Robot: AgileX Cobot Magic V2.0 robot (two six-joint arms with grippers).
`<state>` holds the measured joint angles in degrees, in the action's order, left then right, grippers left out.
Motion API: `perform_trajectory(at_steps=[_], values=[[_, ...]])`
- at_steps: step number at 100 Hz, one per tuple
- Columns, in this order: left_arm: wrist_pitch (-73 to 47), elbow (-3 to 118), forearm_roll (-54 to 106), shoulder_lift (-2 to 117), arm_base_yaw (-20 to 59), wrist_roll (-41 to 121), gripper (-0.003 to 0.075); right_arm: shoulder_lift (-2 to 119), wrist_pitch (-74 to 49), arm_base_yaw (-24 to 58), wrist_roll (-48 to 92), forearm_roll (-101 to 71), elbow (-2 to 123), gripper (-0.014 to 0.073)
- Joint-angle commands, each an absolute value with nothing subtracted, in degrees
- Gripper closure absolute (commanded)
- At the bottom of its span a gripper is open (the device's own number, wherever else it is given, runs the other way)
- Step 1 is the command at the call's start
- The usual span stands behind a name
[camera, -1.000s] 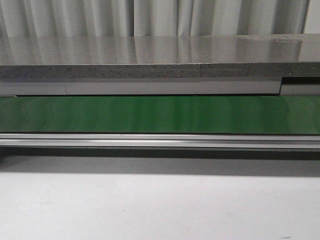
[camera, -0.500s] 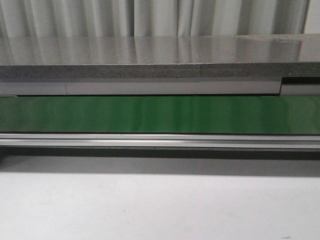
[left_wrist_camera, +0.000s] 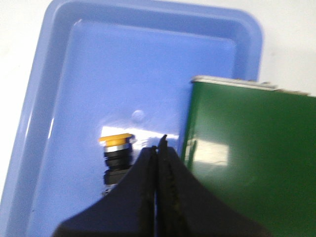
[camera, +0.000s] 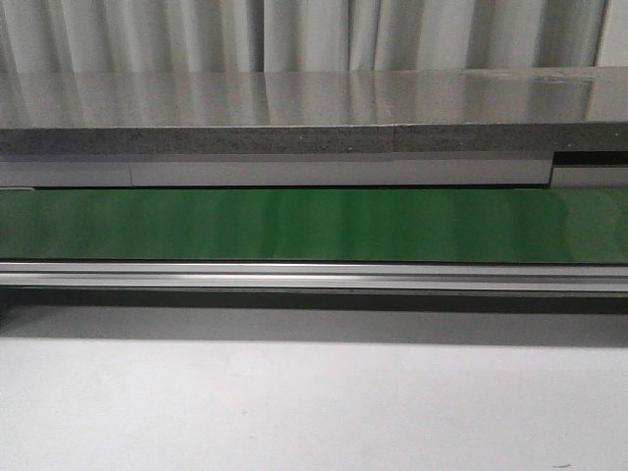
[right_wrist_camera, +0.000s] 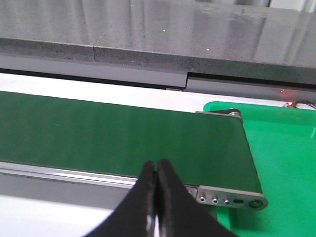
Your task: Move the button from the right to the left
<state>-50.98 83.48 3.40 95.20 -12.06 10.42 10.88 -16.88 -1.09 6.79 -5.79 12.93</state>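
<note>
From the front, neither arm shows. A green conveyor belt [camera: 314, 226] runs the full width, cut off at both edges, with a metal rail [camera: 314, 277] along its near side. Behind it sits a long grey slab [camera: 294, 113] under pale curtains [camera: 294, 34]; in front lies the plain white counter [camera: 314, 402]. The button is not visible here.

Over the left wrist, the left claw [left_wrist_camera: 158, 148] has its dark fingers pressed together with nothing between them. Just past their tips the button [left_wrist_camera: 117, 155] lies on its side in a blue tray [left_wrist_camera: 59, 98], yellow cap pointing away from the claw; its lower body is hidden behind the fingers. The belt's end [left_wrist_camera: 247, 158] overlaps one side of the tray.

Over the right wrist, the right claw [right_wrist_camera: 157, 170] is likewise closed and empty, hanging above the belt's near rail [right_wrist_camera: 74, 170]. A green tray [right_wrist_camera: 281, 163] sits at the belt's end, only partly in frame.
</note>
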Motion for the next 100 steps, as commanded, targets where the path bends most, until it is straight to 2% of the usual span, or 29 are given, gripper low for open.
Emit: perform_trajectory(at_steps=[1, 42, 100], values=[[-46.68, 83.16, 5.71, 89.08, -9.37, 9.73, 0.0741, 11.28, -12.53, -1.03, 7.13, -5.29, 14.42, 0.0659], [-38.67, 69.33, 9.56, 73.79, -0.87, 9.84, 0.0741, 11.28, -12.53, -1.03, 7.13, -5.29, 14.42, 0.0659], [-28.74, 49.2, 12.1, 50.03, -0.55, 10.4, 0.0741, 11.28, -12.53, -1.03, 7.13, -5.29, 14.42, 0.0659]])
